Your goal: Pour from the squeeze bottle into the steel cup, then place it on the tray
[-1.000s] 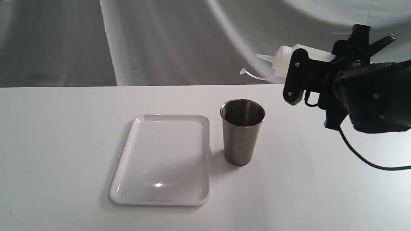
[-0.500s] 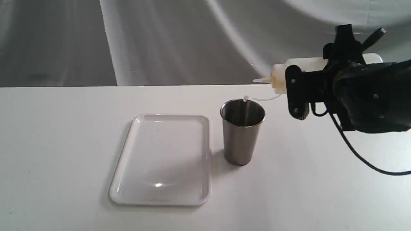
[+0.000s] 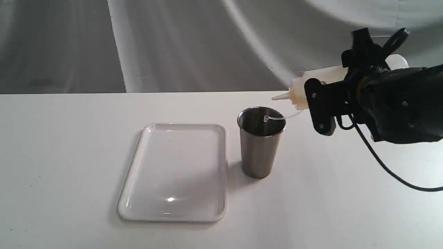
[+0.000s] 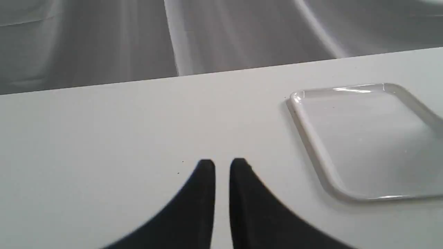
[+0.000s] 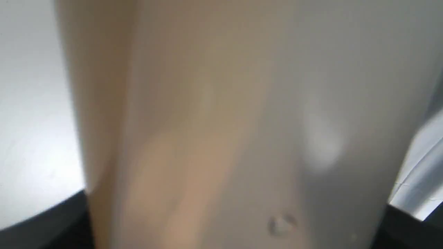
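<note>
The squeeze bottle [image 3: 323,79] lies nearly on its side in the air, held by my right gripper [image 3: 337,84], which is shut on its body. Its conical nozzle points left and slightly down, just above the right rim of the steel cup [image 3: 261,142]. The tethered cap hangs over the cup's dark mouth. The cup stands upright on the table, right of the white tray [image 3: 174,173]. In the right wrist view the bottle [image 5: 221,124] fills the picture, blurred and amber-tinted. My left gripper [image 4: 222,164] hovers well above bare table left of the tray [image 4: 363,138], its fingers almost together, holding nothing.
A white table [image 3: 69,155] carries everything, with a grey draped backdrop [image 3: 173,41] behind its far edge. A black cable [image 3: 387,169] hangs from the right arm over the table's right side.
The right gripper has turned the bottle from nearly level to nozzle slightly down. The cap strap now dangles over the cup's mouth.
</note>
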{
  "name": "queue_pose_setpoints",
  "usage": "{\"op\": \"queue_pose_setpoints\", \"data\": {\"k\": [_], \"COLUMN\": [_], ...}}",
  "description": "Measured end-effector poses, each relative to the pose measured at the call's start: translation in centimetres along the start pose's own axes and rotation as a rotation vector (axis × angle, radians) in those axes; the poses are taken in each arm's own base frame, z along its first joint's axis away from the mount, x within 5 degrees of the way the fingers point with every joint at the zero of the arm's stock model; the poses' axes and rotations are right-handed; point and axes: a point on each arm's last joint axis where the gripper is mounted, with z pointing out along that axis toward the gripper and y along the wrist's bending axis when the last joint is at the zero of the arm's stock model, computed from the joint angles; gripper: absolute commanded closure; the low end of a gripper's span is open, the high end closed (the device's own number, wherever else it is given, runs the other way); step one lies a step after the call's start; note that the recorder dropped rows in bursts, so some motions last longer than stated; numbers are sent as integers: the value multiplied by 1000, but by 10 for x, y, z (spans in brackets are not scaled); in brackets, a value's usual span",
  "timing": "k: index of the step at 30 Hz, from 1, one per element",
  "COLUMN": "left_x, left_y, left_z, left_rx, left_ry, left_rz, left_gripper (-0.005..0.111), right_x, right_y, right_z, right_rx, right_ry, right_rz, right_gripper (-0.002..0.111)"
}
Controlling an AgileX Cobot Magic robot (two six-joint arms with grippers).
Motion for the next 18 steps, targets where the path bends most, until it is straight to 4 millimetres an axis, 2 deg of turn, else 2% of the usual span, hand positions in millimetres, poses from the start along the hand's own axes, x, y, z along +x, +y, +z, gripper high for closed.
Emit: {"op": "queue_pose_setpoints", "data": {"k": [18], "left_x": [0], "left_y": [0], "left_z": [0], "left_rx": [0], "left_ry": [0], "left_rz": [0], "left_gripper": [98], "right_x": [-2], "right_y": [0], "right_z": [0], "right_rx": [3], "right_ry": [-17], "right_rz": [-62], "right_gripper": [108]}}
